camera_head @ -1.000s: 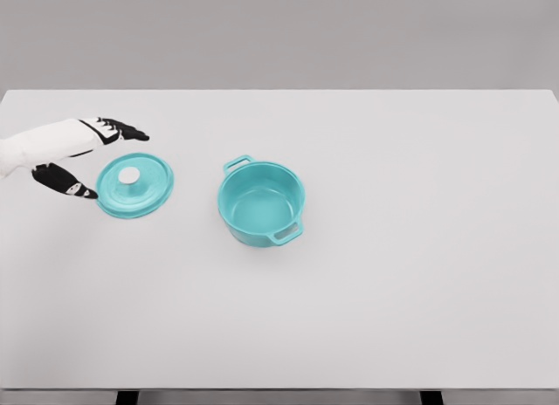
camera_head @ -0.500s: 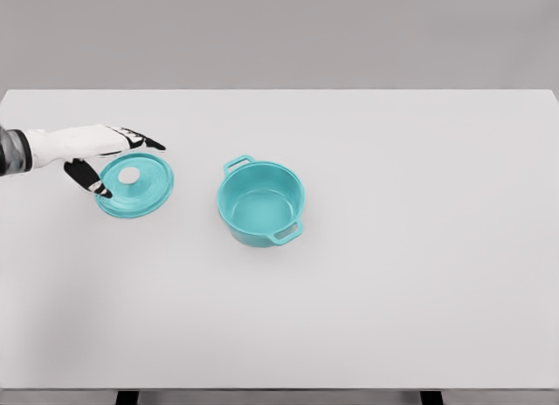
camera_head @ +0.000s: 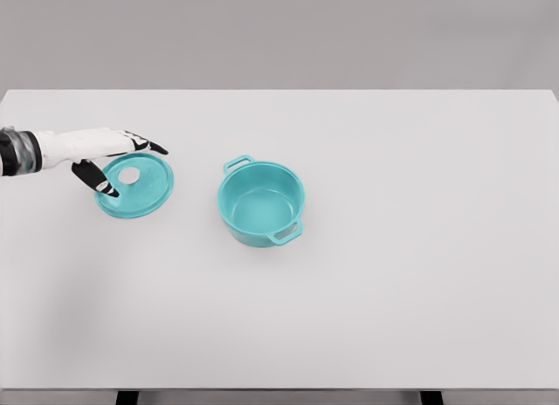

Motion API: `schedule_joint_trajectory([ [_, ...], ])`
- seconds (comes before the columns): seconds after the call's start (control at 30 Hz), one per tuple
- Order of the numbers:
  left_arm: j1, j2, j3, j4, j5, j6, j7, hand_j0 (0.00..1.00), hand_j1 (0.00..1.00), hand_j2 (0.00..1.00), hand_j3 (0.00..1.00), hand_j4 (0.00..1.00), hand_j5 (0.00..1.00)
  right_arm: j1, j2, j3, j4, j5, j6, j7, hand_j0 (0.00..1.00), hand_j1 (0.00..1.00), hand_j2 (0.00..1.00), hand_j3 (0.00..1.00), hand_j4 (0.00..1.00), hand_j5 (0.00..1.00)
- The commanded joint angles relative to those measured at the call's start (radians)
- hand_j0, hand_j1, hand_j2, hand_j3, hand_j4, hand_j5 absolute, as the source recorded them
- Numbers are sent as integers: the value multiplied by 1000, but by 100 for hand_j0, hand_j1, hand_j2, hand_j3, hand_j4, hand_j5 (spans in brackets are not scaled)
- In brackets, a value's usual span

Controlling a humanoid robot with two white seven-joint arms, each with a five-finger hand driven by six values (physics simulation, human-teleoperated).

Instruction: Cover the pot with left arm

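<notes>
A teal lid point(camera_head: 140, 191) with a white knob point(camera_head: 129, 175) lies flat on the white table point(camera_head: 393, 291), left of the pot. The teal pot point(camera_head: 260, 202) stands uncovered near the middle, with two side handles. My left hand point(camera_head: 122, 165) reaches in from the left edge and hovers over the lid's upper left part. Its fingers are spread, with the thumb point(camera_head: 96, 180) on the near side of the knob and the other fingers point(camera_head: 144, 144) on the far side. Nothing is held. The right arm does not show.
My left hand has moved right, from beside the lid's left edge to over its knob. Lid and pot have stayed in place.
</notes>
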State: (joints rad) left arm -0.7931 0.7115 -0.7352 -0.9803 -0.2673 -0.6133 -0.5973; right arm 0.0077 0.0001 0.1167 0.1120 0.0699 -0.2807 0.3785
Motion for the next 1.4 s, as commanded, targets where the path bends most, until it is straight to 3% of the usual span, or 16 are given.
schedule_joint_trajectory([
  [0.0, 0, -1, 0, 6, 5, 2, 2, 90, 90, 90, 90, 90, 90, 0, 0, 0, 0, 1, -2, 0, 100, 100, 100, 100, 100, 100],
  [0.33, 0, -4, -7, 43, 5, 2, 2, 80, 80, 80, 80, 80, 80, 0, 0, 0, 0, 1, 0, 0, 100, 100, 100, 100, 100, 100],
  [0.87, -5, -3, -7, 34, 8, 2, 5, 80, 80, 80, 80, 80, 80, 0, 0, 0, 0, 1, 0, 0, 100, 100, 100, 100, 100, 100],
  [0.93, -5, -3, -7, 34, 8, 2, 5, 76, 76, 76, 76, 76, 76, 0, 0, 0, 0, 1, 0, 0, 100, 100, 100, 100, 100, 100],
  [1.2, -2, -1, -24, 43, 7, 2, 5, 73, 73, 73, 73, 73, 73, 0, 0, 0, 0, 1, -2, 0, 100, 100, 100, 100, 100, 100],
  [1.3, 0, -1, -29, 43, 8, 2, 5, 64, 64, 64, 64, 64, 64, 0, 0, 0, 0, 1, -2, 0, 100, 100, 100, 100, 100, 100],
  [1.37, 2, -1, -30, 45, 7, 2, 5, 64, 64, 64, 64, 64, 64, 0, 0, 0, 0, 1, 0, 0, 100, 100, 100, 100, 100, 100],
])
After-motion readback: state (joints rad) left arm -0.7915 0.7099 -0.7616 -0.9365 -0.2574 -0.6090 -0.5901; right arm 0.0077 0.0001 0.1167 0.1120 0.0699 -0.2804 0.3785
